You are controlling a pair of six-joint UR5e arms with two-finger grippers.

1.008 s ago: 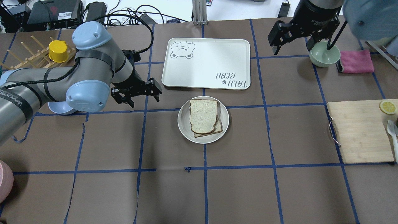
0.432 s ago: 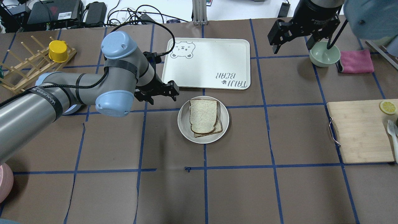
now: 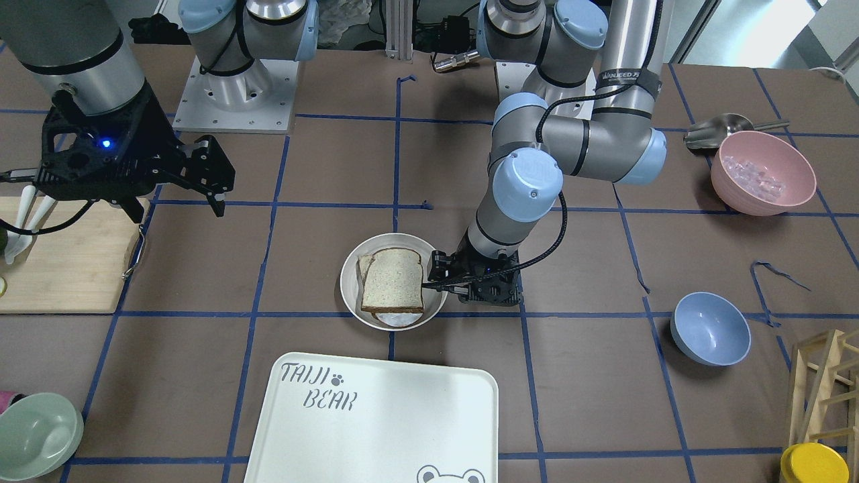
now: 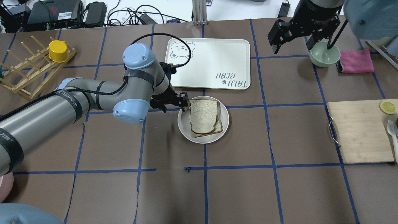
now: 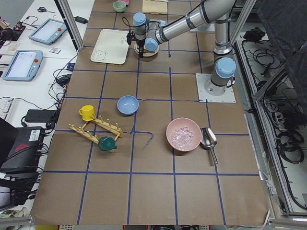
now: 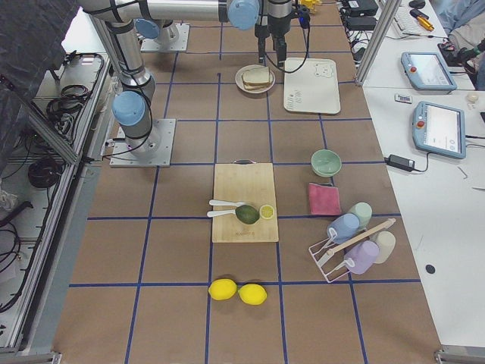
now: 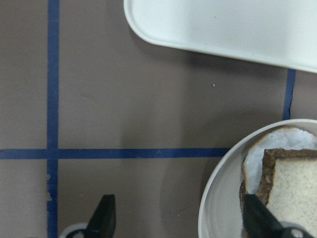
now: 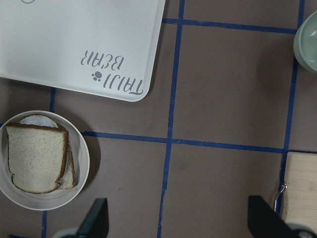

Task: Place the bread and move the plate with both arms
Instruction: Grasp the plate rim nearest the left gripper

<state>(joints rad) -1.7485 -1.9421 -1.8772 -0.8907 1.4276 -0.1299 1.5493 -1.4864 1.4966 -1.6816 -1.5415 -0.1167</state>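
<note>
The round cream-white plate (image 4: 184, 124) sits mid-table with the speckled tan bread (image 4: 203, 115) lying on it, stacked over a paler slice. My left gripper (image 4: 175, 105) is open at the plate's left rim. In the left wrist view the plate rim (image 7: 213, 188) lies between the jaws, and one fingertip (image 7: 255, 213) is by the bread (image 7: 297, 188). The front view shows the left gripper (image 3: 436, 275) low beside the plate (image 3: 349, 285). My right gripper (image 4: 292, 43) is open and empty, high at the back right, far from the plate (image 8: 84, 163).
The white TAIJI BEAR tray (image 4: 206, 62) lies just behind the plate. A green bowl (image 4: 324, 56) and pink cloth (image 4: 356, 61) are at back right, a cutting board (image 4: 360, 130) at right. A blue bowl (image 3: 710, 329), pink bowl (image 3: 763, 172) and a rack with a yellow cup (image 4: 58, 51) are on the left side.
My left arm has swung right and forward, bringing its open gripper from near the tray's corner to the plate's left rim. The right gripper, plate and bread have not moved.
</note>
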